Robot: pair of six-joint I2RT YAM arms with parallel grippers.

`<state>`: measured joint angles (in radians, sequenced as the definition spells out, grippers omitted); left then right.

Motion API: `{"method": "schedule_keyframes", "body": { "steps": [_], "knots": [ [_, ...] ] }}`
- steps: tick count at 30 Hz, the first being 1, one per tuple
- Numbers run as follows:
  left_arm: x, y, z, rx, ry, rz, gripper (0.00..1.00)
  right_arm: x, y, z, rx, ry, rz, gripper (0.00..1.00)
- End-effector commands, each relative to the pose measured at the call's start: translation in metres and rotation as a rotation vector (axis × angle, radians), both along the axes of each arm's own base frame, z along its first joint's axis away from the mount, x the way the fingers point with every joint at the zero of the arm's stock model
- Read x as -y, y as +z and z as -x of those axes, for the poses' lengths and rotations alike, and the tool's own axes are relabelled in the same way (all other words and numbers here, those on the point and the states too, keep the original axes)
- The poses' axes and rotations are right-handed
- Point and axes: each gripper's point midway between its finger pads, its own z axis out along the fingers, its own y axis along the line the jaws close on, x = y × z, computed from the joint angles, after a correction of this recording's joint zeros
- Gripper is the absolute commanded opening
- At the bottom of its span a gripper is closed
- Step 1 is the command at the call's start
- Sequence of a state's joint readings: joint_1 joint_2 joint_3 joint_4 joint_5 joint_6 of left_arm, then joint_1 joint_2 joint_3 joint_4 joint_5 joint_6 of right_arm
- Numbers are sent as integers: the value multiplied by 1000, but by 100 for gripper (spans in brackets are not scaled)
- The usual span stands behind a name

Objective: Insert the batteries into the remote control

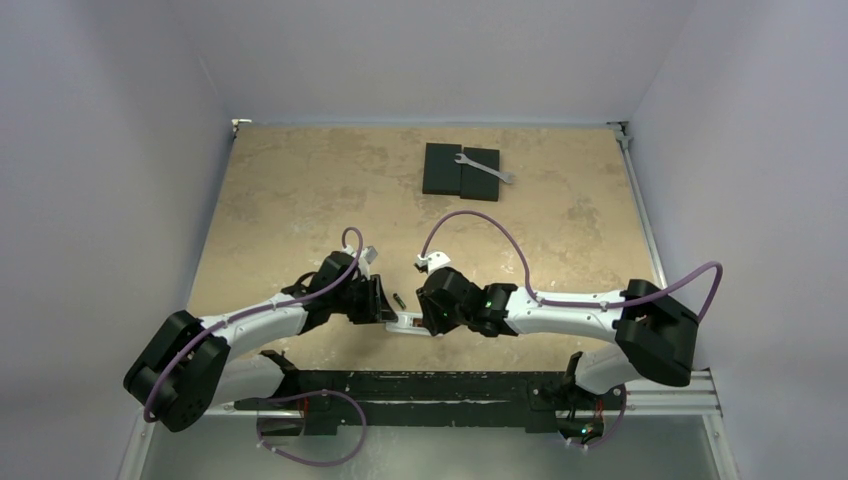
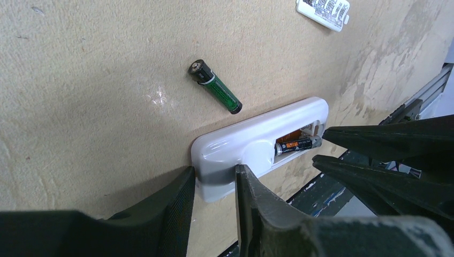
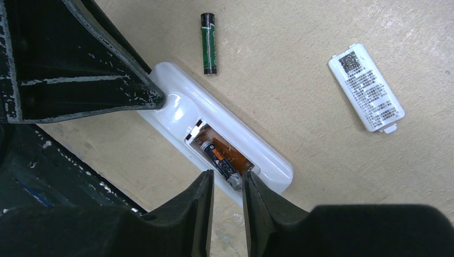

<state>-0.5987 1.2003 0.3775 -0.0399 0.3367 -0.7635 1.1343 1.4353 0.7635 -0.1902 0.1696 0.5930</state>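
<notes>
The white remote control [image 2: 251, 140] [image 3: 270, 156] [image 1: 404, 322] lies back up with its battery recess uncovered. One of the batteries [image 2: 294, 145] [image 3: 219, 160], orange-labelled, lies in the recess. The other, green [image 2: 216, 87] [image 3: 209, 43] [image 1: 398, 299], lies loose on the table beside the remote. My left gripper [image 2: 213, 174] [image 1: 378, 300] is shut on the remote's closed end, a finger on each side. My right gripper [image 3: 228, 176] [image 2: 321, 147] is at the recess end, narrowly open. One of its tips touches the seated battery's metal end and the other is outside the remote's side wall.
The white battery cover [image 3: 367, 88] [image 2: 324, 12] lies label up on the table, past the remote. Two flat black blocks [image 1: 460, 170] with a silver wrench [image 1: 485, 167] on them sit at the far middle. The table's near edge and metal rail [image 1: 450, 385] run just in front of the remote.
</notes>
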Motion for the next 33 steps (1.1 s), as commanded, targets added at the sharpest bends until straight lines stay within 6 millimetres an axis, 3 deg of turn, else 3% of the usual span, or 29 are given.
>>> {"method": "schedule_keyframes", "body": {
  "steps": [1,33],
  "knots": [
    [1,-4,6,1,-37,-2,31,2,7,-2,16,-30,-19,33],
    [1,-4,7,1,-35,-2,31,2,7,5,-9,-36,-58,31]
  ]
}}
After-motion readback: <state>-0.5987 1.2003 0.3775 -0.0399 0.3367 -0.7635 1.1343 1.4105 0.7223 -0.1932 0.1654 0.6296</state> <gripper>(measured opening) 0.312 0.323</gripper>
